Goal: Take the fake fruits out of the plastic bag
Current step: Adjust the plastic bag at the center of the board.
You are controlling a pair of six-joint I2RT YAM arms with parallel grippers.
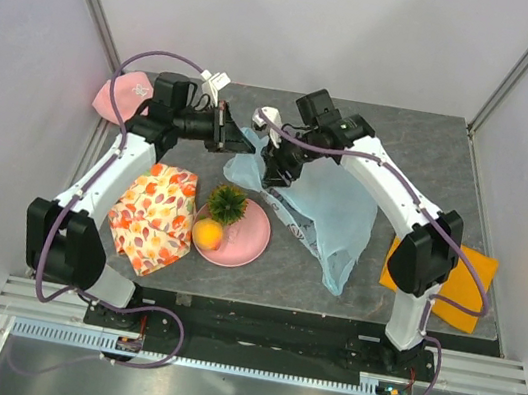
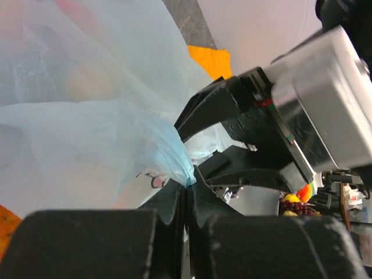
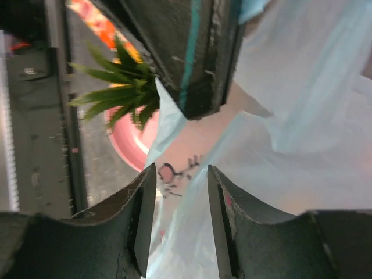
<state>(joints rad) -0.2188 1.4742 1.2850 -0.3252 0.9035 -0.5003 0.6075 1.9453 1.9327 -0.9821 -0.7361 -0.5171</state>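
My left gripper (image 1: 222,132) pinches a bunched edge of the plastic bag (image 1: 334,214), which trails from there toward the near right of the table (image 1: 433,155). My right gripper (image 1: 274,172), jaws spread over the film, reaches in from the right with its elbow high. Blurred fake fruits (image 2: 75,81) show through the bag.

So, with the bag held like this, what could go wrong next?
1. The left pincer is shut on only a thin bunch of the plastic bag; the film may slip out or tear.
2. The right pincer stands open around bag film, so closing may catch film only, not a fruit.
3. The bag hangs close to the pineapple and orange on the pink plate; pulling could knock them.
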